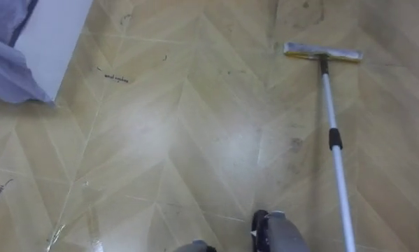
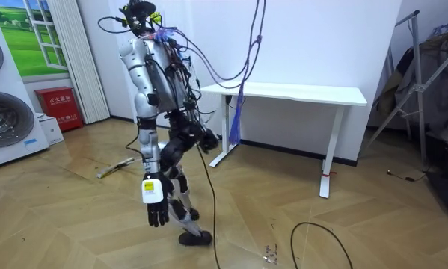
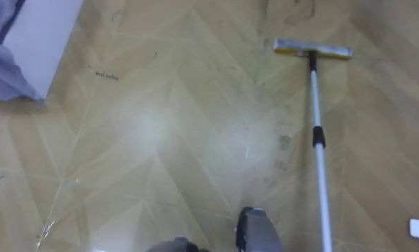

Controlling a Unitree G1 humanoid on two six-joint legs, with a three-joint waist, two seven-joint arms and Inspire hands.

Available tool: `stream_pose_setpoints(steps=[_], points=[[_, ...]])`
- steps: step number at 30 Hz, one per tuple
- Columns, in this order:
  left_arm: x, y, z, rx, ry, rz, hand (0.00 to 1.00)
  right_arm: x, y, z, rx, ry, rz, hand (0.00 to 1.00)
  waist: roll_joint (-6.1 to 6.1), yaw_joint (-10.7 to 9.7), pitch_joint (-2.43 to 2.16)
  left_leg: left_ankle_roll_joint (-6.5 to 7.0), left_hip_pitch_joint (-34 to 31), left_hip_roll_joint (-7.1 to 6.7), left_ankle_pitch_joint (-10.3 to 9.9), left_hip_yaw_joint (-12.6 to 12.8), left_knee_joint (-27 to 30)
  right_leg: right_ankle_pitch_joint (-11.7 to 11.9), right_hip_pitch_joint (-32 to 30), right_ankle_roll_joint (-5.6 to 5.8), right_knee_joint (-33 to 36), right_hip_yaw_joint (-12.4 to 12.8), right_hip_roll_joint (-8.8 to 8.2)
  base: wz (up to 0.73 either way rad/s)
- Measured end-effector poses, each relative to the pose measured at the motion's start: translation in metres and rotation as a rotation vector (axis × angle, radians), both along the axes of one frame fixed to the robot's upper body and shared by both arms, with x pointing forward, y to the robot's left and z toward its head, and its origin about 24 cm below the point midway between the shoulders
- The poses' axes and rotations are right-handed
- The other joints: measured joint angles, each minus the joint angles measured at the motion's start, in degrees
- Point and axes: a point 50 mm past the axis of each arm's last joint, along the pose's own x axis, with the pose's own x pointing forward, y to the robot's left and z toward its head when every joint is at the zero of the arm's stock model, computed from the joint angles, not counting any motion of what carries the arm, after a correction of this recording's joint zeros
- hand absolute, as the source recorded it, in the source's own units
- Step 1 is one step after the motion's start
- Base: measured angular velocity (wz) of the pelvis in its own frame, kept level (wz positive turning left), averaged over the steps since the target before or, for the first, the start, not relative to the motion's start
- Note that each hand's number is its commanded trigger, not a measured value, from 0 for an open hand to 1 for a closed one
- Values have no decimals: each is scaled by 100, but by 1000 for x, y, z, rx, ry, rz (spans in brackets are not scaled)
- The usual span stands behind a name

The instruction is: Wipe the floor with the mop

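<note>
Mop [image 1: 332,126] at 1 o'clock looks light, stiff; grasp its pole [image 1: 341,189] midway. Left hand [image 2: 158,214] hangs loose-fingered, empty.

The mop [image 1: 333,133] lies on the floor [image 1: 181,140], ahead of the left hand [image 2: 156,213] and to its right. The worktop [image 2: 283,93] stands behind that hand.

Bare wood floor [image 1: 174,140] open mid-view, mop [image 1: 330,115] (flat head down) along right, white panel [image 1: 52,42] upper left.
</note>
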Motion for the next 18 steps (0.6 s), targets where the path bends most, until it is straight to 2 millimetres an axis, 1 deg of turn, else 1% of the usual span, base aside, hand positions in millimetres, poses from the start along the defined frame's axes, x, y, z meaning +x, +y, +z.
stream_pose_setpoints(steps=[1,2,3,4,5,6,7,8,9,10,11,12,13,14,15,16,17,18], points=[[0,0,0,7,-2,12,0,14,-3,4,-11,-30,13,100,-90,63,26,-73,-225,32,360,-12,432,-75,2,-50,107,51,37,-39],[-1,1,0,14,-1,31,0,44,-7,12,-29,-104,42,100,-213,194,23,-149,-656,90,1273,-23,1136,-213,-8,-125,273,124,80,-40],[0,1,1,14,-9,51,0,76,-10,23,-40,-191,72,100,-358,304,51,-194,-1064,94,1970,-14,1589,-344,-12,-147,394,200,118,-37],[2,1,1,14,-16,48,0,90,-12,29,-43,-235,82,100,-397,335,66,-199,-1272,130,1963,-30,1777,-403,-11,-152,448,224,169,-28],[3,2,1,14,-27,47,0,110,-13,39,-47,-305,99,100,-431,466,88,-115,-1648,256,1872,-44,2019,-518,24,-146,561,236,240,-25],[3,3,2,15,-28,48,0,121,-12,43,-45,-347,110,100,-478,532,117,-93,-1778,317,1776,-49,1975,-584,79,-153,587,242,280,-21],[3,3,2,13,-36,46,0,134,-9,49,-33,-403,123,100,-510,599,114,-78,-1895,343,1525,-54,1519,-717,217,-140,605,247,297,0],[1,3,2,8,-40,43,0,137,-8,49,-14,-429,107,100,-536,623,107,-73,-1826,293,1295,-67,561,-861,400,-81,561,256,297,15],[1,3,2,3,-42,43,0,135,-8,48,-7,-428,95,100,-534,632,103,-71,-1732,285,1244,-66,-21,-930,504,-52,513,253,298,21],[-1,3,2,-6,-40,27,0,127,-7,44,5,-413,83,100,-505,643,100,-17,-1542,277,1151,-90,-1079,-1053,719,8,401,243,299,19],[1,3,2,-17,-44,24,0,112,-9,36,18,-388,56,100,-471,600,89,208,-1419,230,1034,-121,-1623,-1161,941,87,249,238,255,26],[1,3,2,-23,-44,24,0,101,-10,32,21,-368,42,100,-444,552,70,273,-1375,184,1008,-106,-1653,-1207,1048,154,176,221,209,55],[6,2,2,-33,-54,18,0,72,-17,23,13,-306,20,100,-336,461,15,506,-1253,74,844,-62,-1638,-1294,1246,253,56,306,155,55],[10,1,3,-36,-71,15,0,42,-24,16,-3,-230,-8,100,-301,461,18,662,-1081,-51,677,41,-1627,-1258,1278,337,230,455,60,38],[11,1,3,-36,-76,17,0,28,-27,14,-12,-189,-20,100,-287,461,9,713,-987,-111,575,107,-1626,-1182,1256,468,418,505,-16,0],[12,2,3,-35,-87,27,0,-2,-30,10,-33,-107,-24,100,-233,448,-26,805,-791,-217,373,207,-1625,-907,1158,668,855,584,-113,-5],[12,2,3,-26,-93,28,0,-30,-31,7,-50,-35,-29,100,-107,330,-95,882,-643,-309,223,198,-1622,-575,1103,694,1171,581,-193,0],[14,2,4,-13,-107,13,0,-53,-29,5,-51,16,-44,100,30,265,-141,927,-520,-339,89,155,-1636,-261,1000,719,1445,661,-134,0]])
